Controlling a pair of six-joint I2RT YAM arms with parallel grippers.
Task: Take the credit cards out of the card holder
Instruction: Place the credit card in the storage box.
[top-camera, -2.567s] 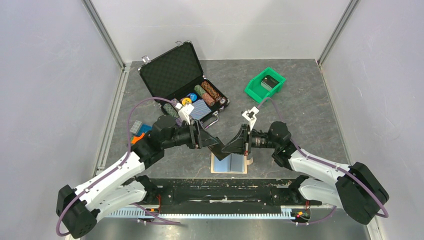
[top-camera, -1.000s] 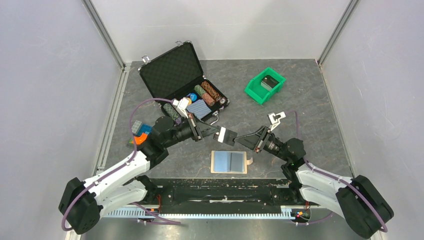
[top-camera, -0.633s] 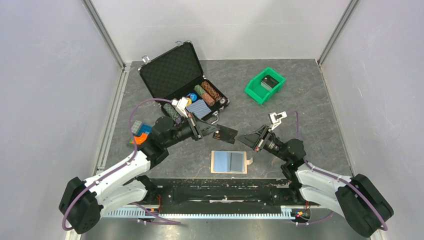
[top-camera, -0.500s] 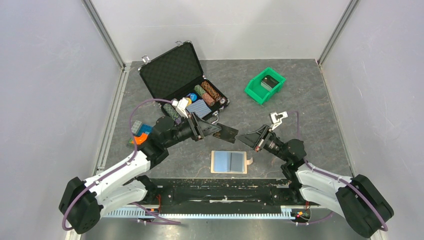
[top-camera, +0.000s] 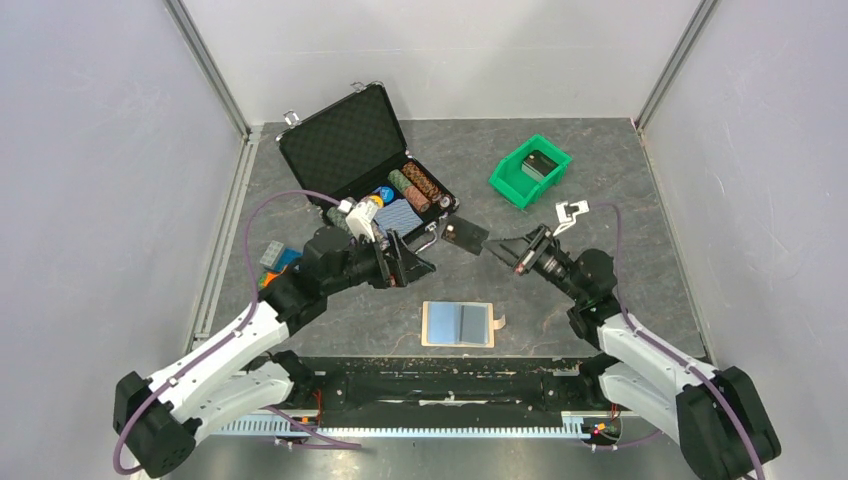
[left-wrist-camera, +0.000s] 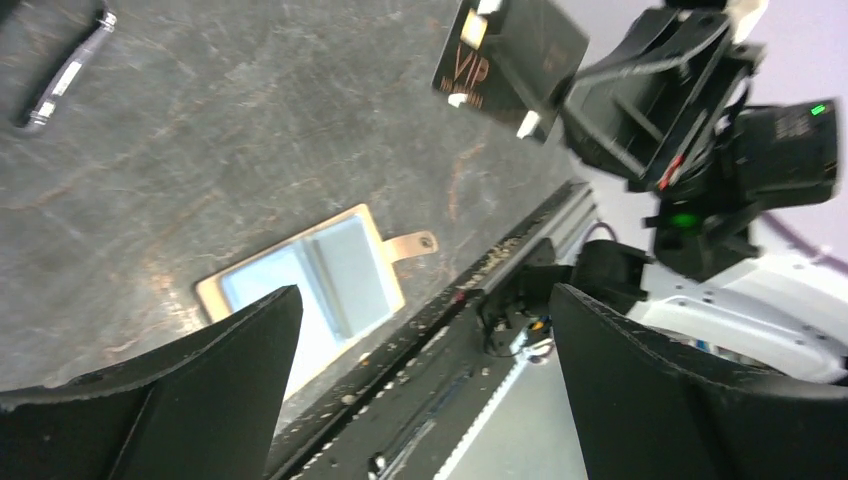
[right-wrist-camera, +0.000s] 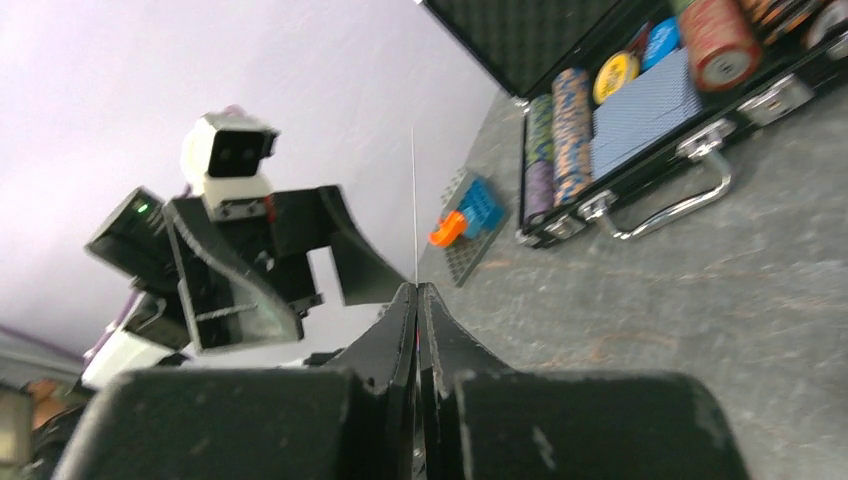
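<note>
The right gripper (top-camera: 489, 247) pinches a dark credit card (top-camera: 466, 237) edge-on, jutting toward the spread, empty left gripper (top-camera: 417, 266); the card holder (top-camera: 458, 324) lies open on the desk (top-camera: 650, 180) below, between both

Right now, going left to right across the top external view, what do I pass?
blue and orange toy → left gripper → dark credit card → right gripper → green bin

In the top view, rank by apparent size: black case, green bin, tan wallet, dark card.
Largest first:
black foam-lined case
green plastic bin
flat tan wallet
dark thin card (held up, nearer the camera)
</note>
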